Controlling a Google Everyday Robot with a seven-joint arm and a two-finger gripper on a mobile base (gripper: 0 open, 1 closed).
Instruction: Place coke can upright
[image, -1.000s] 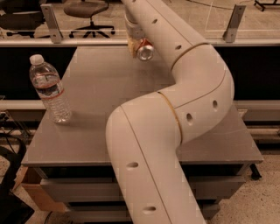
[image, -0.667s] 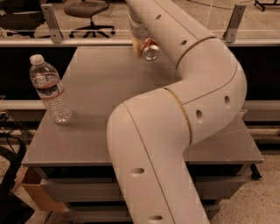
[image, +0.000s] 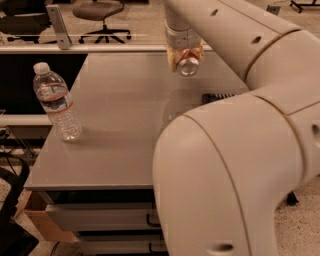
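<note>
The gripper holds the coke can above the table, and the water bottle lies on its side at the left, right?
No. In the camera view the water bottle stands upright at the left; the gripper does hold the coke can above the table.

No text, brand or number can be read anywhere here. The water bottle (image: 55, 102), which stands at the left side of the table (image: 120, 145), carries a pale label with a red band, but its letters are not legible. The coke can (image: 188, 65) turns mostly its silver end to the camera, so its printing cannot be read. The gripper (image: 184, 57) grips this can above the far part of the table.
</note>
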